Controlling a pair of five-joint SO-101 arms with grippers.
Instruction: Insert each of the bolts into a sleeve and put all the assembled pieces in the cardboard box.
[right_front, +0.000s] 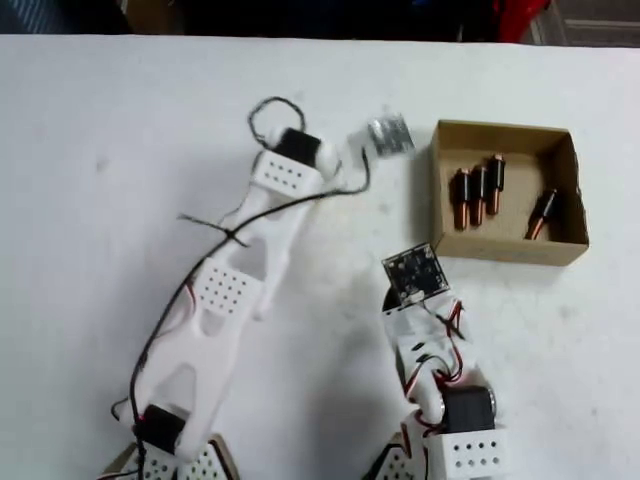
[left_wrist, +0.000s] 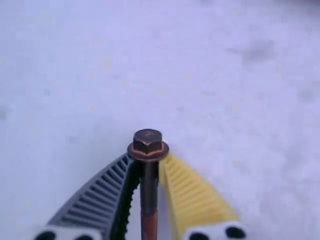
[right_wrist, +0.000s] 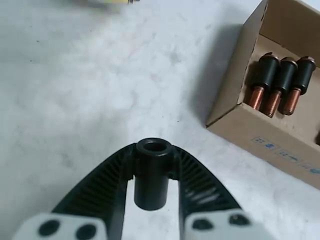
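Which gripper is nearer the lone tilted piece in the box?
Right. The right gripper sits off the near left corner of the box, closer to the piece; the left gripper is off its far left corner.

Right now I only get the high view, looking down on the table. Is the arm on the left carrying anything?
Observer: Yes. In its wrist view the left gripper is shut on a copper-coloured bolt, whose hexagonal head sticks out past the fingers.
Operator: And the other arm?
Observer: The right gripper is shut on a black sleeve, gripped by its sides.
Operator: Is anything inside that sleeve?
Observer: No. Its open end faces the wrist camera, and the hole looks empty.
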